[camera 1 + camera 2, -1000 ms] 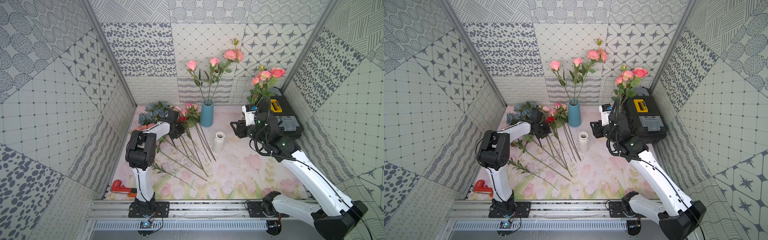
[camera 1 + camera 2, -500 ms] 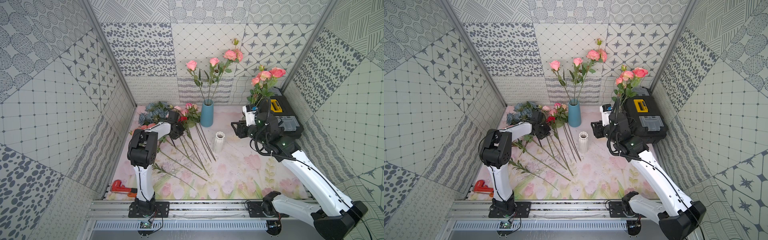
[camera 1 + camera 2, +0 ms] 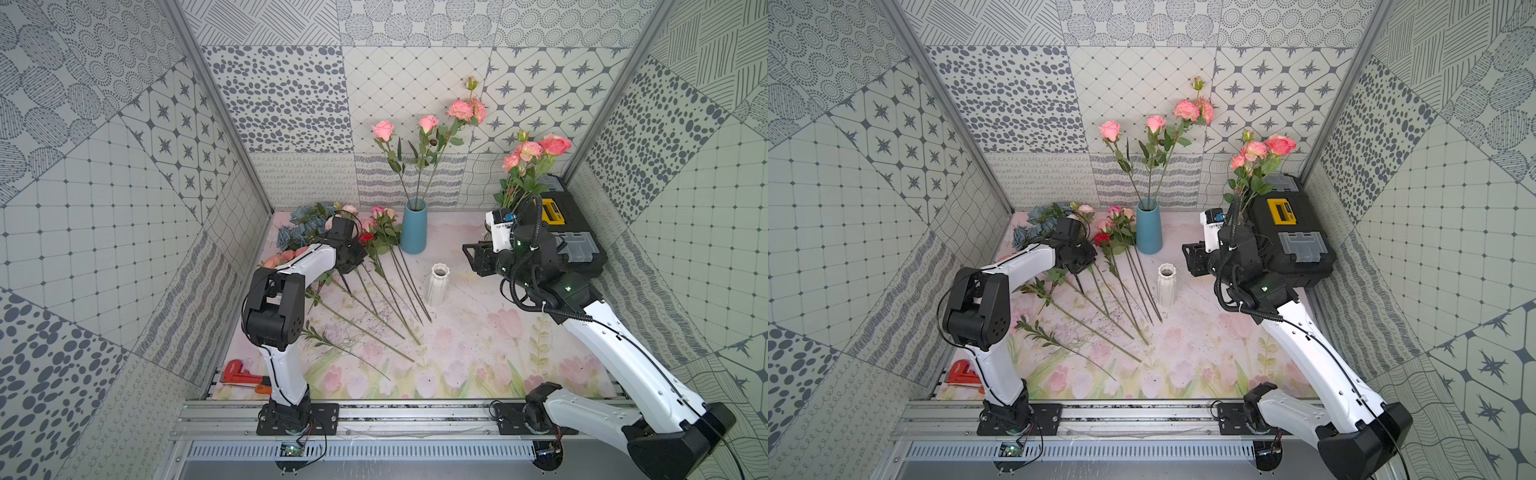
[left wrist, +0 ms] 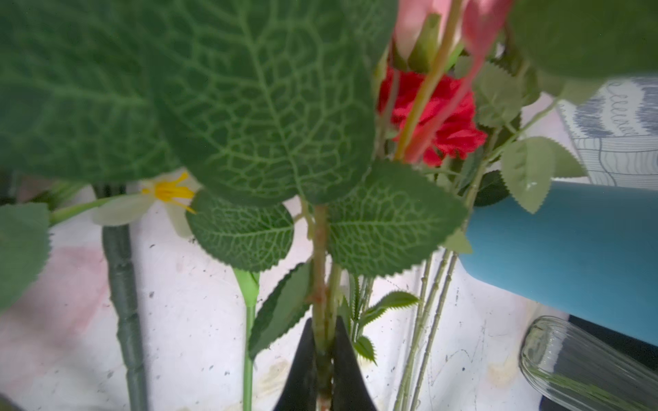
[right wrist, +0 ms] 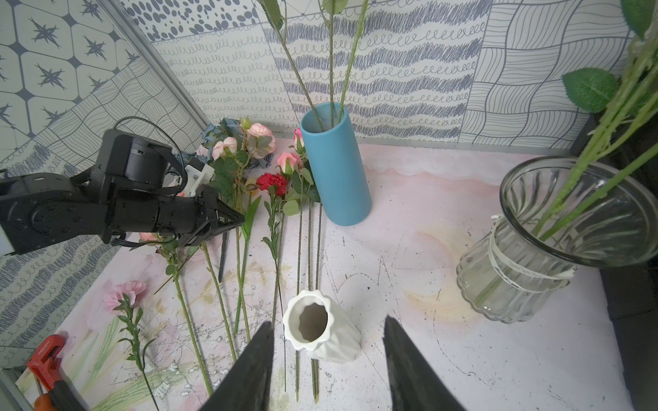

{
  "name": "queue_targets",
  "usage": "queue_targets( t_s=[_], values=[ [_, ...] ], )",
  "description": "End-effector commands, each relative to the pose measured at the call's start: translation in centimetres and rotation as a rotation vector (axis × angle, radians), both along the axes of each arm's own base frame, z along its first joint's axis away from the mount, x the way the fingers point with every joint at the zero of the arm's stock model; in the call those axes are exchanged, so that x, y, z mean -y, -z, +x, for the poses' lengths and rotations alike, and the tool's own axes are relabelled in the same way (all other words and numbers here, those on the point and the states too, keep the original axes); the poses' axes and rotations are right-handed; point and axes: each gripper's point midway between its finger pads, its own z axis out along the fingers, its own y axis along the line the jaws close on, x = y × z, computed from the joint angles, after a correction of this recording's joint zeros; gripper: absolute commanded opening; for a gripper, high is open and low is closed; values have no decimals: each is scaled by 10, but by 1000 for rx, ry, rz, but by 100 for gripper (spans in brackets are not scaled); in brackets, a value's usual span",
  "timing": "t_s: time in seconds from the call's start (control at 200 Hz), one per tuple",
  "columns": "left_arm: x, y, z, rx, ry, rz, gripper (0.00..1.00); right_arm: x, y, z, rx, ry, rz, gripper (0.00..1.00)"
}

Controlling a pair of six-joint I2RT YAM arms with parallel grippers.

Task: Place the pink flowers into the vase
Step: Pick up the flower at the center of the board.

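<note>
The pink flowers (image 3: pixel 379 212) lie fanned on the surface (image 3: pixel 478 332) just beside the blue vase (image 3: pixel 413 226). They look light and springy with floppy heads, so they're best pinched on bare stem. The left jaws are clamped on one leafy stem (image 4: pixel 320 284). That's plain only from the left wrist, since in both top views the arm hides it. The right jaws hang half-open and empty by the white vase (image 5: pixel 320 327).

In a top view, flowers (image 3: pixel 379 212) lie left of centre; tall vase (image 3: pixel 413 228) behind, small vase (image 3: pixel 436 286) right of them, toolbox (image 3: pixel 577 249) far right.
</note>
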Motion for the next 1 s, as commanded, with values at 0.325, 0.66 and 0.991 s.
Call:
queue_targets(
  t_s=[0.325,0.66,0.991],
  values=[
    [-36,-114,-35,207,55,196,0,-3,-30,-5,63,-22,77,51],
    [-39,-210,-64,453,208,105,0,-21,-31,-10,57,-123,103,51],
    [-5,-277,-88,738,451,-186,0,-50,-32,-14,16,-258,131,50]
  ],
)
